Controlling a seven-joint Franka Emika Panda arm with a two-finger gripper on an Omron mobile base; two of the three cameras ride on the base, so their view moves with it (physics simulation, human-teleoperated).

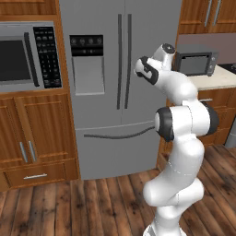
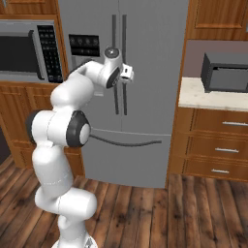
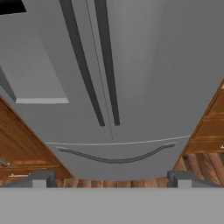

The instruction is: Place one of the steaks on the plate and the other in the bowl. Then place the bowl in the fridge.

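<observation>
The fridge (image 1: 99, 106) (image 2: 150, 72) (image 3: 148, 65) stands straight ahead, tall and grey, with both doors and the bottom drawer shut. Its two long vertical handles (image 3: 94, 65) run down the middle of the hand view, and the curved drawer handle (image 3: 116, 158) lies below them. My gripper (image 3: 111, 180) is open with nothing between its fingertips (image 3: 43, 179). It is raised in front of the fridge doors at about handle height and is apart from them; the hand (image 2: 127, 72) points at the doors. The steaks, the plate and the bowl are out of view.
A built-in microwave (image 1: 25, 57) (image 2: 24, 51) sits in wooden cabinets left of the fridge. To the right, a counter (image 2: 203, 97) carries a dark countertop oven (image 1: 196, 62) (image 2: 225, 72) over drawers (image 2: 218, 145). Bare wooden floor (image 1: 92, 203) lies before the fridge.
</observation>
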